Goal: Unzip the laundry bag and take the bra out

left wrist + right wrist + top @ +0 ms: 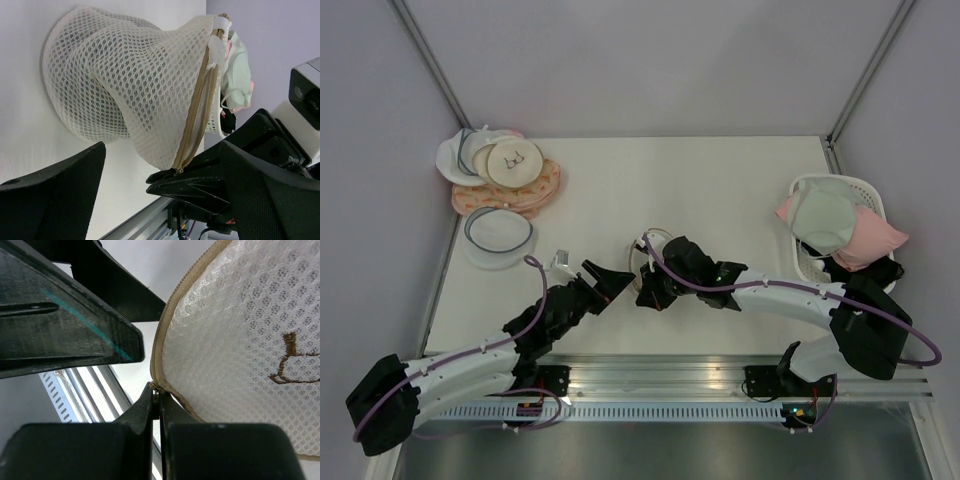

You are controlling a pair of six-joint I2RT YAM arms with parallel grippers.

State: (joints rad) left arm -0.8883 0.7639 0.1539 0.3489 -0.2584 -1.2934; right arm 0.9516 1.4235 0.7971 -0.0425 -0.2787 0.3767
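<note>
R pincer (pixel 156 396) tight on zip (pixel 161 337) of laundry bag (pixel 135 85), L pincer (pixel 608 274) wide, empty; basket (pixel 861 184) w/ green, pink garments (pixel 825 218).

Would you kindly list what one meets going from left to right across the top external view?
pile of round mesh pouches → left hand → right hand → white basket, which holds a pale green garment and a pink garment
</note>
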